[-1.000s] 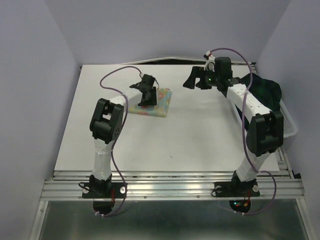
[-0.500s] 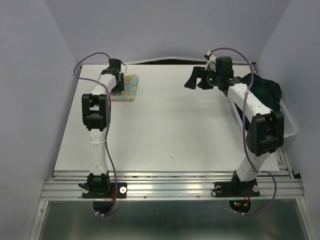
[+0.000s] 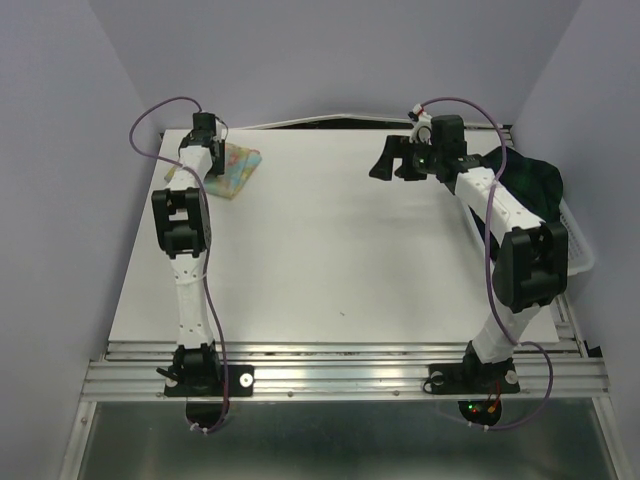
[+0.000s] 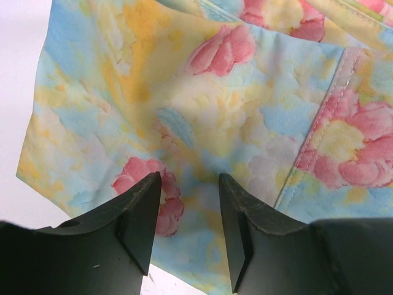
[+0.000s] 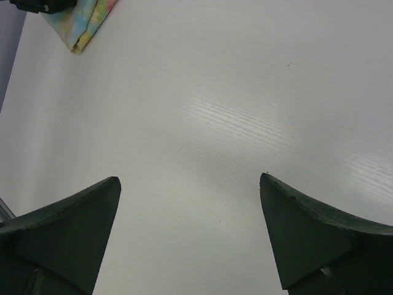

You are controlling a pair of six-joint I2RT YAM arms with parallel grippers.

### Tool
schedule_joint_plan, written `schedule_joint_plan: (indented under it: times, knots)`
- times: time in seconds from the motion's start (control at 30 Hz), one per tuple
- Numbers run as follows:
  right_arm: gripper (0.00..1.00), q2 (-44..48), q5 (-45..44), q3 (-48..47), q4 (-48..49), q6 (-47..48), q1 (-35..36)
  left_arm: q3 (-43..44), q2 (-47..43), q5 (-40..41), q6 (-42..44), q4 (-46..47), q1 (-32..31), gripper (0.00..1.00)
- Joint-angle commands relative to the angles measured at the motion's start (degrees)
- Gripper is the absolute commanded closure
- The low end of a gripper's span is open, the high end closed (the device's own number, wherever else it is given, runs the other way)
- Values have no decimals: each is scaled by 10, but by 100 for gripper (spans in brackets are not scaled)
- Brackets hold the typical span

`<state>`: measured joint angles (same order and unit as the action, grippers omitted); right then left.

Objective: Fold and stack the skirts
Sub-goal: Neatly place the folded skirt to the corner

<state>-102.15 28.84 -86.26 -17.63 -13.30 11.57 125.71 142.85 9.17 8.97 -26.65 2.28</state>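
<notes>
The folded pale yellow floral skirt (image 3: 238,167) lies at the table's far left corner; it fills the left wrist view (image 4: 215,117) and shows small in the right wrist view (image 5: 83,21). My left gripper (image 3: 210,158) (image 4: 189,184) is over its middle, jaws about half open with the cloth flat under them. The dark plaid skirt (image 3: 530,180) lies bunched in the white mesh basket (image 3: 577,248) at the right. My right gripper (image 3: 392,160) (image 5: 190,184) is wide open and empty above bare table, left of the basket.
The white table (image 3: 350,260) is bounded by purple walls on the left, back and right. The left arm stretches along the table's left edge. The right arm reaches up past the basket. A metal rail runs along the near edge.
My left gripper has swung from the table's middle back to the far left corner, and the floral skirt has moved there with it. The right arm has not moved.
</notes>
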Motion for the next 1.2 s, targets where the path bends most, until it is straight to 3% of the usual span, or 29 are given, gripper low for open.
schedule_joint_plan:
  times: [0.0,0.23,0.4,0.57,0.73,0.87,0.93,0.97,1.07,1.17]
  knots:
    - [0,21,-3,6,10,4,-4,48,31,-19,-21,-7,3,46]
    - [0,26,-9,14,10,6,-4,86,57,-108,-123,2,-1,46]
    - [0,27,-11,14,9,7,-4,85,59,-114,-166,34,-12,45]
    - [0,24,-7,14,9,5,-4,89,57,-107,-178,36,-13,45]
    - [0,25,-2,5,9,6,-4,50,-10,-122,-168,88,-16,39]
    - [0,38,-8,-8,2,15,-4,56,-85,-98,-113,122,-20,33]
    - [0,44,-16,-15,1,22,-4,75,-125,-71,-75,137,-20,9]
    - [0,51,-20,-19,0,26,-4,86,-135,-65,-60,142,-20,5]
    - [0,70,-35,-29,-5,42,-4,105,-184,-57,-20,149,-19,4]
    - [0,92,-55,-35,-21,71,-15,33,-260,-83,-10,149,-20,1]
